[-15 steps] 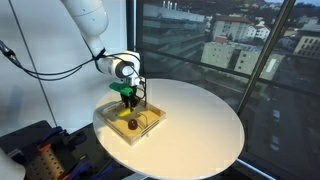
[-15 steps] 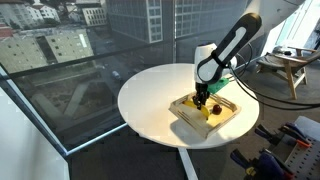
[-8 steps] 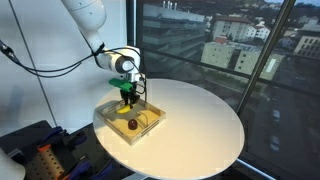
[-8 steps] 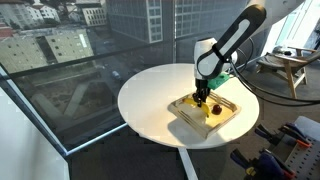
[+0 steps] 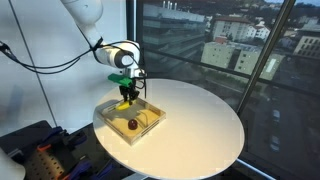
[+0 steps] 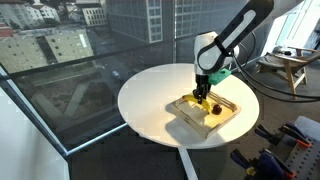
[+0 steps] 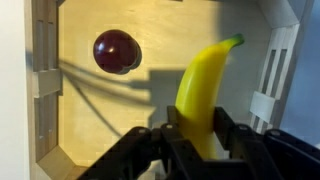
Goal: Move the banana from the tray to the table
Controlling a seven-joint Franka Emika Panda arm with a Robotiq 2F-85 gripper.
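My gripper (image 7: 198,125) is shut on the lower half of the yellow banana (image 7: 205,85), whose green-tipped end points away in the wrist view. In both exterior views the gripper (image 5: 126,90) (image 6: 203,90) hangs over the tray (image 5: 110,124) (image 6: 227,117), and the banana (image 5: 125,102) (image 6: 201,100) dangles from it just above the tray floor. The tray's pale wooden wall (image 7: 45,80) frames the wrist view. The tray stands near the edge of the round white table (image 5: 200,120) (image 6: 150,100).
A small dark red round fruit (image 7: 116,50) (image 5: 131,125) lies on the tray floor beside the banana. The table stands close to a big window. Dark equipment (image 5: 35,150) sits low beside the table, and a black cable hangs from the arm.
The gripper has risen a little above the tray with the banana still held in it. The dark fruit and the tray have stayed put.
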